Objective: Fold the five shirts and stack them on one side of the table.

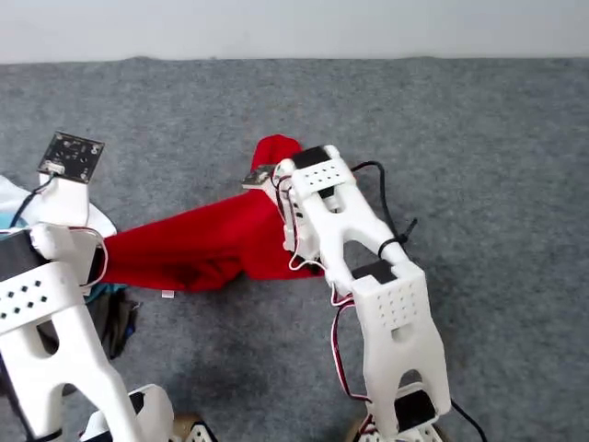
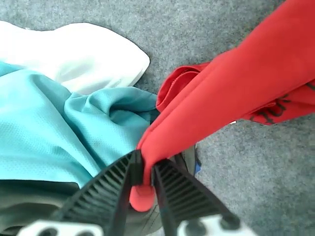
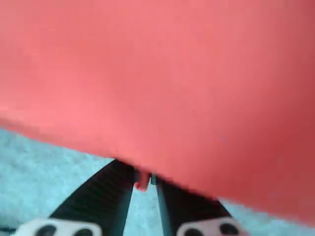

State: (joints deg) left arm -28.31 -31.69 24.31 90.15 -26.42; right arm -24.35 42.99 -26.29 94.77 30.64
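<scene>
Legible text: none I can read. Dark printed marks [image 2: 275, 112] stand on the red fabric shirt [image 2: 236, 83], folded over and too creased to decipher.

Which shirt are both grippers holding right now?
The red shirt, pinched by the left gripper and right gripper; the white shirt and teal shirt lie loose.

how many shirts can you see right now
3 for sure: the red shirt held between the left end effector and right end effector, the white shirt and teal shirt piled beside the left arm. Dark fabric there may be a fourth; others may be hidden.
</scene>
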